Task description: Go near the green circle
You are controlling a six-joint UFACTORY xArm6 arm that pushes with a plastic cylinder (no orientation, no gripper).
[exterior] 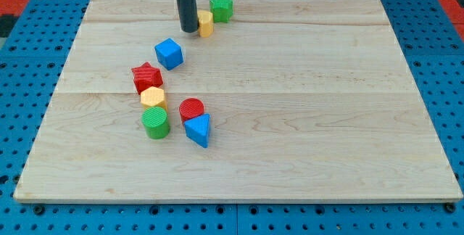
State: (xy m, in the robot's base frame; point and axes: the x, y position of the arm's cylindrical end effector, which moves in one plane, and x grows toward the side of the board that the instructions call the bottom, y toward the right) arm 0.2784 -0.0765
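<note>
The green circle (156,122) stands at the view's lower left of the block cluster, touching a yellow hexagon (153,96) just above it. My tip (189,29) is at the view's top, far above the green circle, right beside a yellow block (206,24) that it partly hides. A green star-like block (222,8) sits just right of that yellow block.
A blue cube (169,53) lies between my tip and the cluster. A red star (147,77) sits above the yellow hexagon. A red circle (192,109) and a blue triangle (198,129) stand right of the green circle. The wooden board (326,119) rests on a blue perforated base.
</note>
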